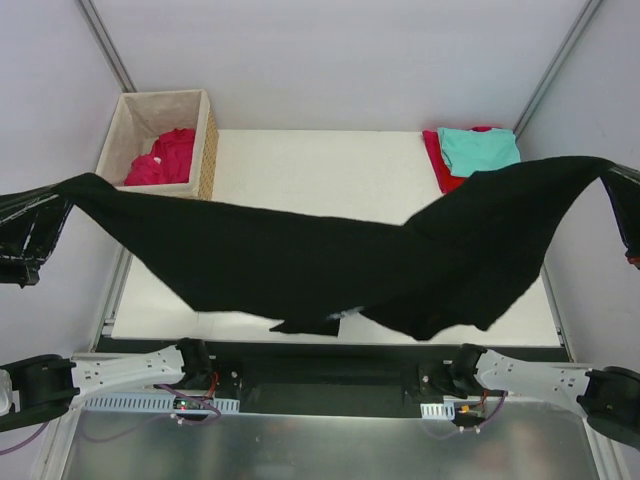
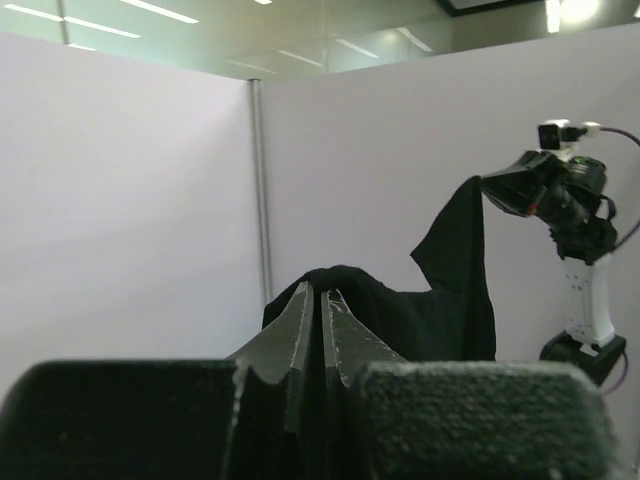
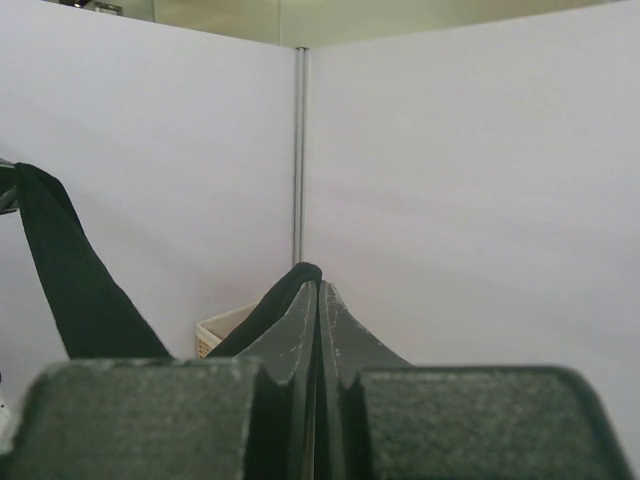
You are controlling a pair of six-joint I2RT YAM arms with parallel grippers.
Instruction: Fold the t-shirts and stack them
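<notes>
You have the black t-shirt (image 1: 320, 265) strung between both arms, its long axis running from 9 o'clock to 3 o'clock across the table (image 1: 300, 170). Its belly sags toward 6 o'clock, so the lowest folds hang over the near edge. The left gripper (image 1: 62, 195) is clamped on the 9 o'clock end and the right gripper (image 1: 612, 172) on the 3 o'clock end. In each wrist view the jaws are pressed together on a pinch of black cloth with no gap showing. Neither arm is nearer the shirt's middle, as the cloth leads inward from both pinches. The likely next move is laying it flat, which would take both ends down together toward 12 o'clock. The folded teal t-shirt (image 1: 480, 148) on the red t-shirt (image 1: 440, 165) sits at the table's 1 o'clock corner, partly under the right span. The basket (image 1: 130, 115) with crimson t-shirts (image 1: 165, 158) stands at 11 o'clock.
</notes>
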